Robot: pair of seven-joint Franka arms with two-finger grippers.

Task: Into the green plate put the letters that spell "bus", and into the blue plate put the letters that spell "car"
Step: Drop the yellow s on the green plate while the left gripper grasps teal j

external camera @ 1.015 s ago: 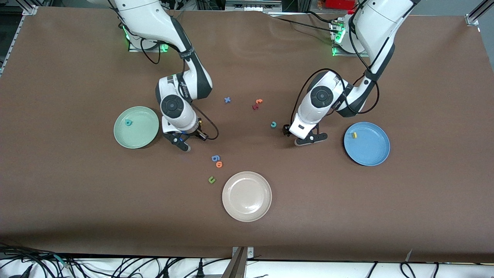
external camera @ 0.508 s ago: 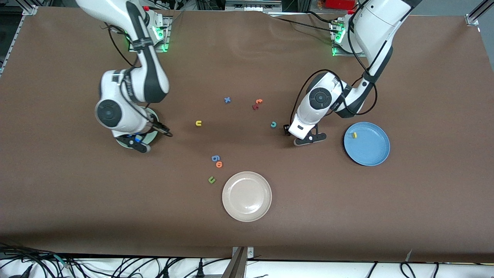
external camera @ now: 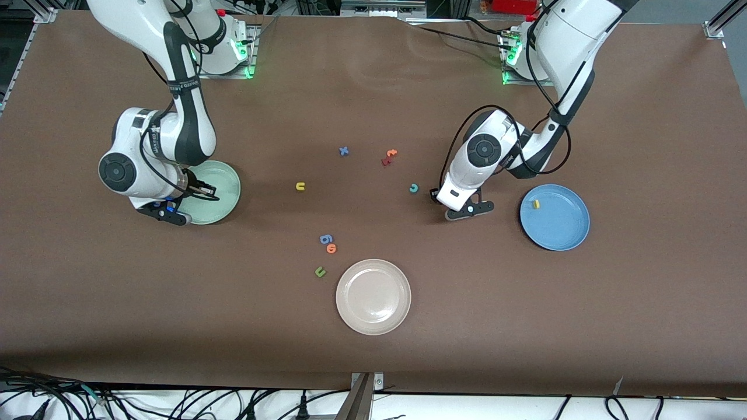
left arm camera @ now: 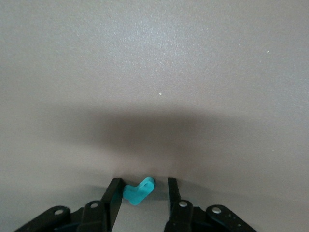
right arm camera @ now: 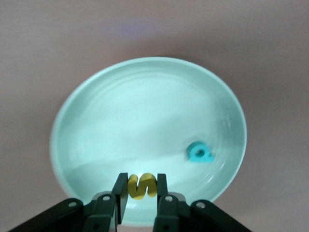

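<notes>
The right gripper [right arm camera: 140,191] pinches a yellow foam "s" [right arm camera: 141,185] over the round mint-green plate [right arm camera: 96,121], while the left gripper [left arm camera: 141,200], fingers spread, straddles a small teal foam "r" [left arm camera: 138,190].

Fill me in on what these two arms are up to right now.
They are sorting foam letters onto plates. The right end effector hangs over the green plate, shut on the yellow "s"; the teal "b" already lies in that plate. The left end effector is low at the table with the teal "r" between its fingers. The blue plate holds the yellow "a". The yellow "u" and teal "c" lie on the table.
</notes>
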